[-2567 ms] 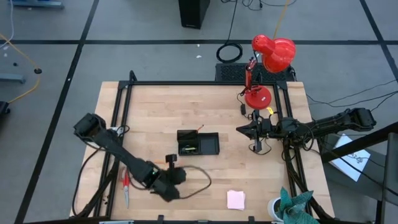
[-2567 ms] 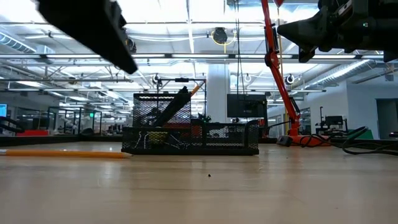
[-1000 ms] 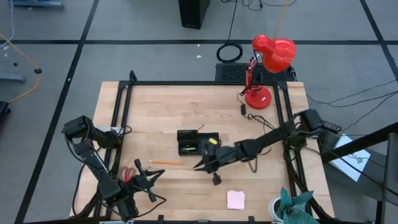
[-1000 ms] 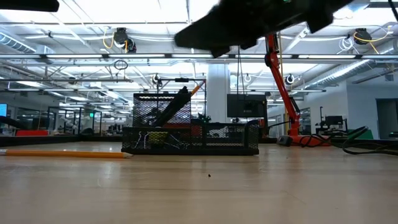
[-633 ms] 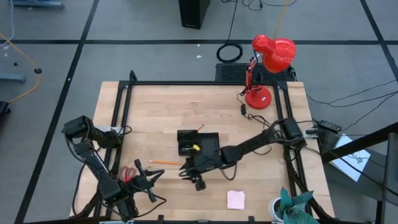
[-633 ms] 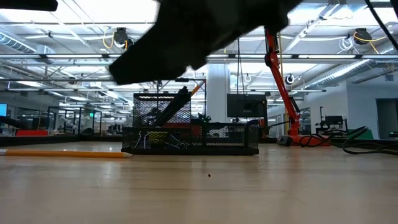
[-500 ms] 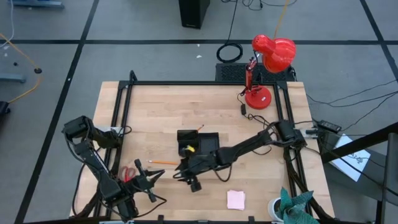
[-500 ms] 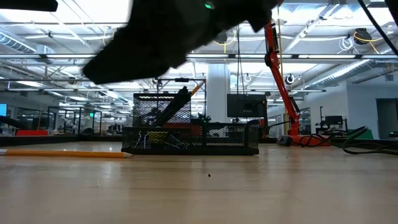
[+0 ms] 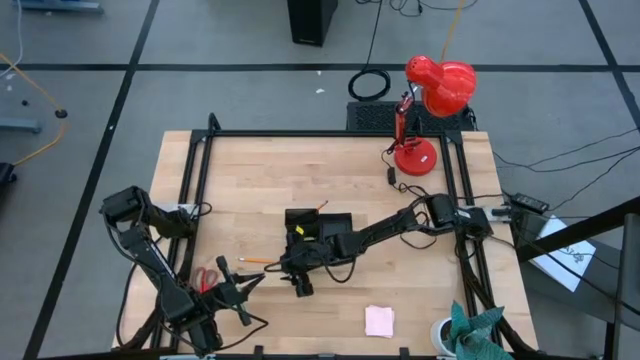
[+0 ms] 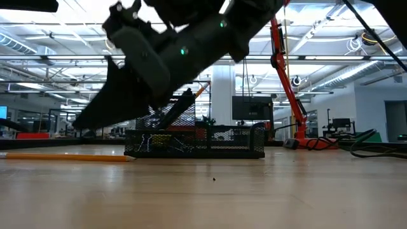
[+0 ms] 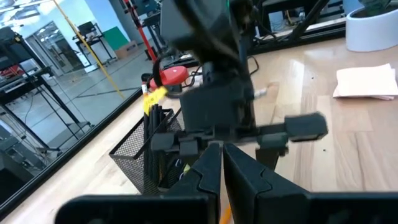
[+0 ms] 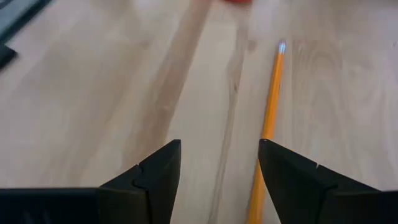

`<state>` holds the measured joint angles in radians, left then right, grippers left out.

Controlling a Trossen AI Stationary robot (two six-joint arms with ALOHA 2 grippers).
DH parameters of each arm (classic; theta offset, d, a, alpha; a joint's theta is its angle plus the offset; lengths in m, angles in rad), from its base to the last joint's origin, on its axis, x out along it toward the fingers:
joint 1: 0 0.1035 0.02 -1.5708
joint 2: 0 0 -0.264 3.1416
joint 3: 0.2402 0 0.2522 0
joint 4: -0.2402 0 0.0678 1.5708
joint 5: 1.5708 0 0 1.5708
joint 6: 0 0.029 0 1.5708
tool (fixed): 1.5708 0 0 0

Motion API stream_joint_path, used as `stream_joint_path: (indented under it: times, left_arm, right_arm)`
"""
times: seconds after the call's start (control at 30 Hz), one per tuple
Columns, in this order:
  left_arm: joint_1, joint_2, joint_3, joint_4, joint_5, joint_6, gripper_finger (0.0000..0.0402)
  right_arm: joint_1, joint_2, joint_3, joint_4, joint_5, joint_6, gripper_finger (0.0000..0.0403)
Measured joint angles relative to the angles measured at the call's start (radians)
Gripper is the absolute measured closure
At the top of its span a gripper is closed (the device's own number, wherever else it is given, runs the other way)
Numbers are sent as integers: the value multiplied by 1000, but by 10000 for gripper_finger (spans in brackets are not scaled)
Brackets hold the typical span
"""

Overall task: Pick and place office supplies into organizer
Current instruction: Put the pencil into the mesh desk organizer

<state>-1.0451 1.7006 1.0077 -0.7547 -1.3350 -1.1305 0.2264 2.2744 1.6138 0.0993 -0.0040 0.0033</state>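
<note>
Here the right tool hangs spread wide just above the orange pencil, which lies flat on the surface left of the black organizer. The left tool, fingers together and empty, waits near the red-handled scissors at the near-left

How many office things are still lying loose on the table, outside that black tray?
3: the orange pencil just left of the tray, the red-handled scissors near the left arm, and the pink note pad at the front. Tiny ones may be hidden.
</note>
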Motion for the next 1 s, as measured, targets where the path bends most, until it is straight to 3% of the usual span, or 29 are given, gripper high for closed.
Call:
stream_joint_path:
  times: [0.2, 0.4, 0.67, 1.0]
  left_arm:
    - [0, 0, 0, 0, 0, 0, 376]
    - [0, 0, 0, 0, 0, 0, 376]
    - [0, 0, 0, 0, 0, -3, 376]
    - [0, 0, 0, 0, 1, -17, 376]
  right_arm:
    - [-4, 16, 0, -30, 6, -7, 199]
    - [-6, 16, -1, -82, 105, -37, 200]
    - [-8, 15, -1, -130, 103, -37, 200]
    - [17, 15, -1, -142, -76, -14, 200]
